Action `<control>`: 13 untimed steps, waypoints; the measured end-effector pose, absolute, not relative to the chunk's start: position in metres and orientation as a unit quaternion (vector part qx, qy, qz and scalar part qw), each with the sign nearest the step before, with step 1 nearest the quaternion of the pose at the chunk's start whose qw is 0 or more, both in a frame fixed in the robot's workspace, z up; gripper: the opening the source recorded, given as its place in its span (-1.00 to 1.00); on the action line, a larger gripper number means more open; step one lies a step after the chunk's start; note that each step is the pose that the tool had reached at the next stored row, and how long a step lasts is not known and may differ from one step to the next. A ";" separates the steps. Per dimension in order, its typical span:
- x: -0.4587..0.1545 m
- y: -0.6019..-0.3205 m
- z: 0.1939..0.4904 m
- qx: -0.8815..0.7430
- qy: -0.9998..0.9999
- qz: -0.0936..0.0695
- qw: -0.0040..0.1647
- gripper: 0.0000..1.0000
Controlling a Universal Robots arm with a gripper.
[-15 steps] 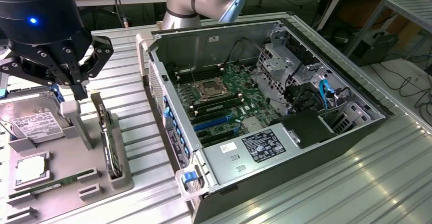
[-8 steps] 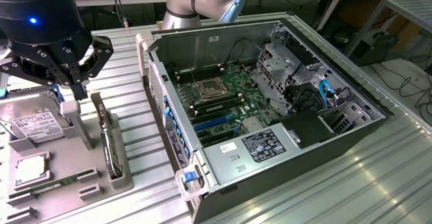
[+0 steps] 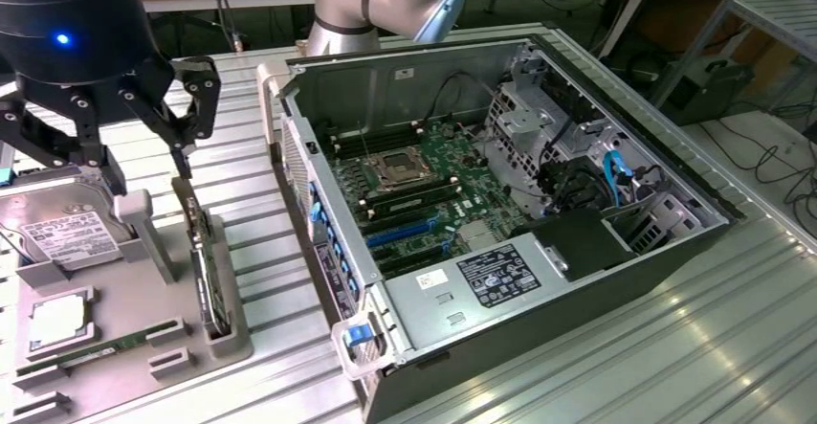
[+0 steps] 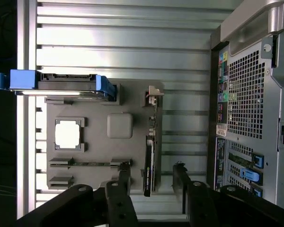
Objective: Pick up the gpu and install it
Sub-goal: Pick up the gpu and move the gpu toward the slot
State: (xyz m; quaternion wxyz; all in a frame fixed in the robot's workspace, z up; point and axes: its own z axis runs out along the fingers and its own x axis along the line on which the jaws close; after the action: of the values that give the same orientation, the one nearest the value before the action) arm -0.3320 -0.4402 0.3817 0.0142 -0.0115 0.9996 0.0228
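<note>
Black card on edge: we spot the gpu point(image 3: 202, 261) standing in the grey holder point(image 3: 230, 343) on the worktop point(image 3: 575, 367), at nine o'clock from the open case point(image 3: 383, 89). Our pincer point(image 3: 147, 161) hangs over it, fingers spread, gripping nothing. The risk, we reckon: an off-centre squeeze tilts the thin card or jams it in its slot.

silver-grey arm point(image 3: 364, 3) w/ bluish joint cap point(image 3: 441, 14), black head point(image 3: 90, 3) w/ blue led point(image 3: 60, 37), black linked jaws.

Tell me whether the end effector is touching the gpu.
Apart. In the wrist view the open end effector straddles the gpu, with a clear gap on either side.
</note>
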 end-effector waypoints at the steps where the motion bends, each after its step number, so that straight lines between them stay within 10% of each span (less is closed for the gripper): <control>1: -0.332 -0.440 0.381 -0.012 1.000 0.023 0.014 0.07; 13: -0.332 -0.440 0.366 0.012 1.000 0.014 0.015 0.21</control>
State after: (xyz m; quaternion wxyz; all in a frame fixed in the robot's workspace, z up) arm -0.3321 -0.4402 0.3660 0.0147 0.0120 0.9997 0.0144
